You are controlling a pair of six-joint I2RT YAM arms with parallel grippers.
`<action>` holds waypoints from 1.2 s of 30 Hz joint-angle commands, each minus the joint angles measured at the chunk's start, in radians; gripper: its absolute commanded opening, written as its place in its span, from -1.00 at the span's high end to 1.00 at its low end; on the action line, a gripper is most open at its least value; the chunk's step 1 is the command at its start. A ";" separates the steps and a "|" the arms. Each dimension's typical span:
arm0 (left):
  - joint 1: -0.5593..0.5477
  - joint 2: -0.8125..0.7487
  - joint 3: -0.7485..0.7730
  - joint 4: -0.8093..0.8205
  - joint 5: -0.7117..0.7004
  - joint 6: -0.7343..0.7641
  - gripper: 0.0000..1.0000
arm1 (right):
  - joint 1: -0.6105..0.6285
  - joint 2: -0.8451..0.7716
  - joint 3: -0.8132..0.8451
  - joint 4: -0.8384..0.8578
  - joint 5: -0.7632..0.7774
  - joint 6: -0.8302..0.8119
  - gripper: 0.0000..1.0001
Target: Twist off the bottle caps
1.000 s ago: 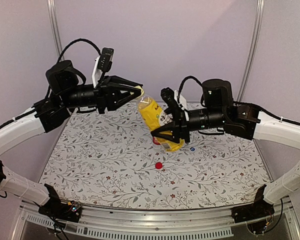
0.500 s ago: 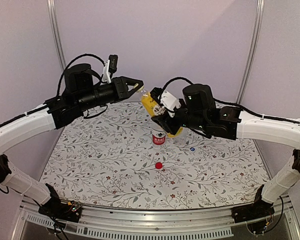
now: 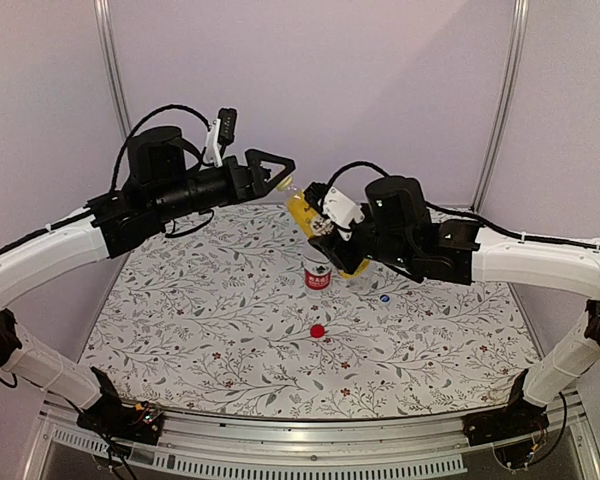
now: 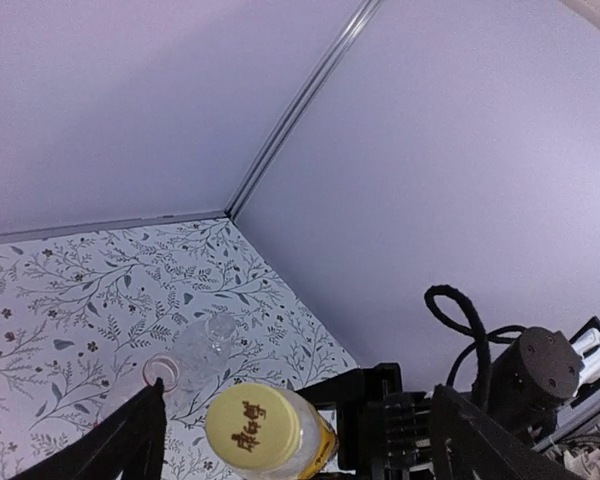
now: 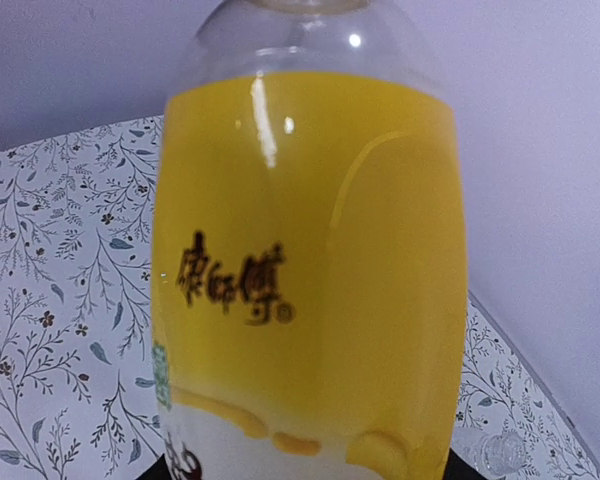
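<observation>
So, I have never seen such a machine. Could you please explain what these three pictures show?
These are two robot arms bolted at a table's near edge. The wide picture is from a fixed camera above and behind them; the other two come from small cameras on each wrist. The right gripper holds a yellow bottle tilted in the air. The left gripper is open around its yellow cap. On the table stand a red-label bottle and a clear bottle, both uncapped; a red cap and blue cap lie loose.
</observation>
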 commanded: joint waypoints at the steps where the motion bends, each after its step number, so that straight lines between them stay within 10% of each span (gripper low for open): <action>1: 0.012 -0.078 -0.065 0.107 0.111 0.125 -0.87 | -0.015 -0.097 -0.045 0.014 -0.185 0.037 0.27; 12: 0.035 -0.110 -0.068 0.168 0.561 0.389 -0.64 | -0.044 -0.180 -0.085 -0.004 -0.686 0.057 0.26; 36: 0.033 -0.059 -0.059 0.238 0.711 0.334 0.33 | -0.050 -0.145 -0.071 0.002 -0.736 0.072 0.26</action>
